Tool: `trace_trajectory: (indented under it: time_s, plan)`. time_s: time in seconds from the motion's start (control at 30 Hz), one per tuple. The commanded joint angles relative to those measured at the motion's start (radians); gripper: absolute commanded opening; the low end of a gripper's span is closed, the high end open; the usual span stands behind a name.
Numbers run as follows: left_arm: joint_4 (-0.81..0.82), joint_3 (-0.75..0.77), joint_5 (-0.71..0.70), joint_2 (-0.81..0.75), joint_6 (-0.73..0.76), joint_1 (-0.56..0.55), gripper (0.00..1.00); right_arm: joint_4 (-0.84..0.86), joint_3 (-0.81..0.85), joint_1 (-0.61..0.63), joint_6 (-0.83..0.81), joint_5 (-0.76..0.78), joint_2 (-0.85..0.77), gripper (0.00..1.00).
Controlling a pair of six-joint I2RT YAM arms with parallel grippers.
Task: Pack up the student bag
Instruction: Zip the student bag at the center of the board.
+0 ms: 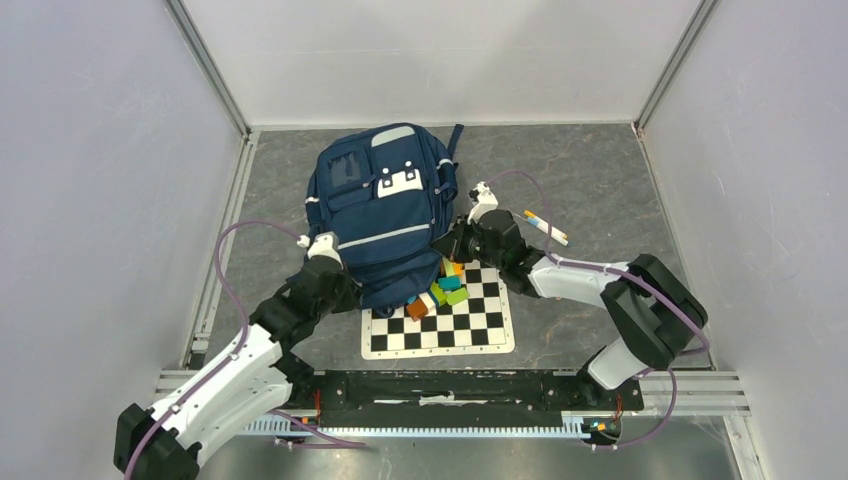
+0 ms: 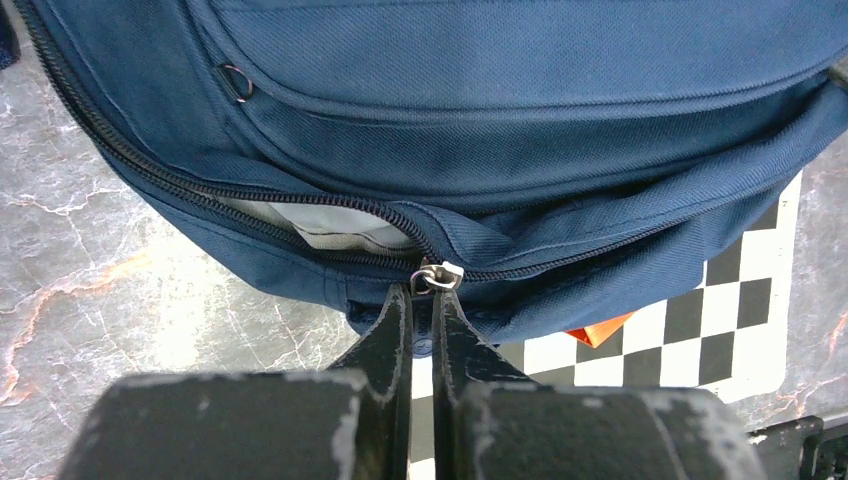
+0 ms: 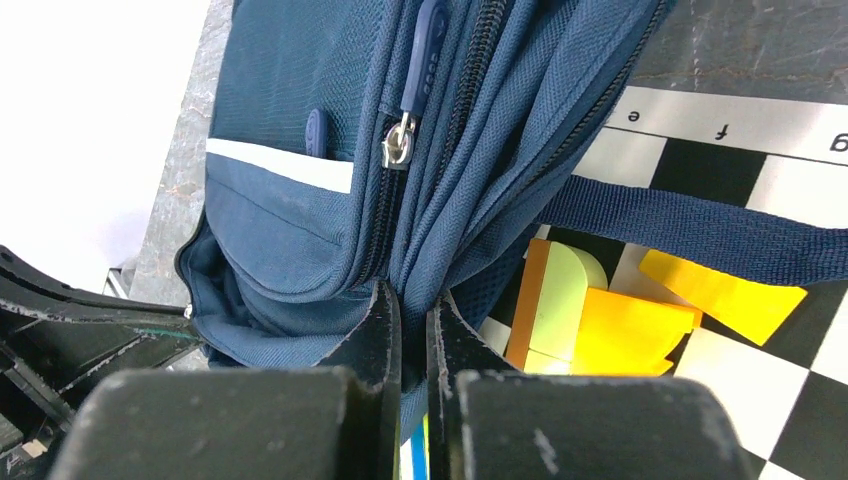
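Left white-black arm (image 1: 245, 365), right white-black arm (image 1: 590, 280) reach forward-inward; left black gripper (image 2: 425, 292), right black gripper (image 3: 412, 297) both closed.

Chessboard (image 3: 700, 106) edge ltrs: e, f, g.

The student bag (image 1: 385, 215) lies flat on the grey marbled desk (image 1: 590, 180), front face up, its near edge overlapping the far edge of a checkerboard mat (image 1: 440, 325). It is navy fabric with grey reflective stripes across stacked front pockets and a small white patch (image 1: 398, 183) near the middle. Along the near side a zipper (image 2: 200, 195) stands partly open, with pale lining showing in the gap, and its metal slider (image 2: 437, 276) sits at the closed end. A navy strap (image 3: 700, 235) trails from the bag's right side across the checkerboard.
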Motion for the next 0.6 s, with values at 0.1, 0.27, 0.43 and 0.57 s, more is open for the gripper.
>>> trace_trajectory:
  time_s: [0.1, 0.27, 0.43, 0.57]
  plan:
    - [-0.025, 0.002, -0.186, -0.033, -0.014, 0.025, 0.02, 0.002, 0.058, -0.046, -0.126, 0.086, -0.159, 0.0]
    - [-0.024, 0.005, -0.185, -0.033, 0.004, 0.077, 0.02, -0.047, 0.042, -0.103, -0.174, 0.111, -0.212, 0.0]
    - [0.024, 0.003, -0.161, 0.001, 0.015, 0.124, 0.02, -0.072, 0.05, -0.168, -0.213, 0.036, -0.216, 0.0]
    - [0.089, 0.005, -0.15, 0.093, 0.041, 0.182, 0.02, -0.095, 0.07, -0.197, -0.269, -0.021, -0.198, 0.0]
